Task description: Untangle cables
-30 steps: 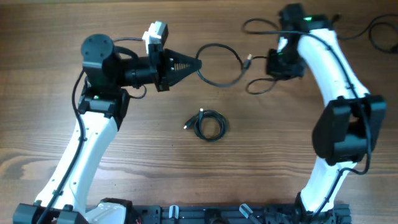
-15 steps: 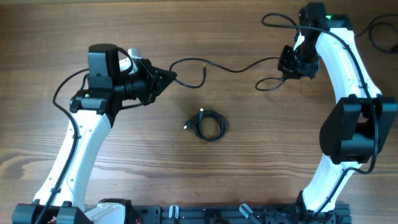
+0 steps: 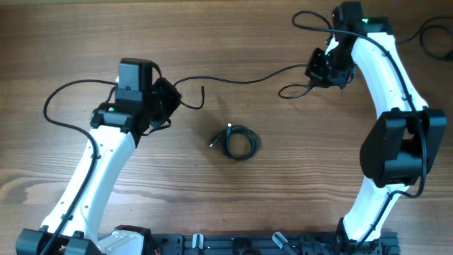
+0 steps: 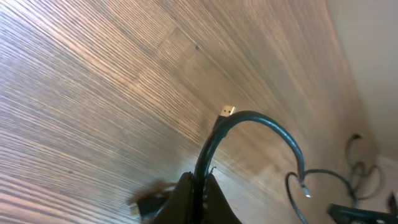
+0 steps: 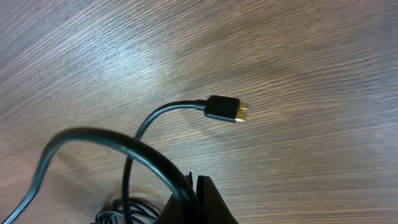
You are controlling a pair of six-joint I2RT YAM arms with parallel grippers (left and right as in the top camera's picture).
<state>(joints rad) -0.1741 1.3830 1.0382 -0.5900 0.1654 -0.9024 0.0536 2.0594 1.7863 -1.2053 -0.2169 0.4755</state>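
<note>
**Tabletop.** Two black cables are carried on the wooden tabletop (image 3: 42, 28).

**Long cable.** The long cable (image 3: 233, 80) is strung between the two grips, roughly parallel to the far edge and with only a slight sag. It cannot be told whether the span rests on the wood.

**Coiled bundle.** The coiled bundle (image 3: 238, 142) lies untouched at the middle of the tabletop, well apart from both grips.

**Left fingers.** The left fingers (image 3: 170, 100) are pressed together on the long cable, close to its end.

**Right fingers.** The right fingers (image 3: 317, 68) are clamped on the same cable toward the far right corner. A slack loop (image 3: 280, 91) is left just beside them.

**Hazards, as judged:**
- Little slack is left in the span. If the grips are drawn further apart, the cable could be pulled through one grip or strained.
- The slack loop could be drawn tight into a kink or knot if the pull is made before the loop is opened.
- If the span is lowered toward the near edge, it could be laid across the coiled bundle and the two cables tangled afresh.
- Only a short tail, ending in the left plug (image 4: 227, 111), stands beyond the left fingers. A small slip there would release the cable altogether.
- The right plug (image 5: 227, 110) hangs free on a curved tail and could be hooked under the span.
</note>
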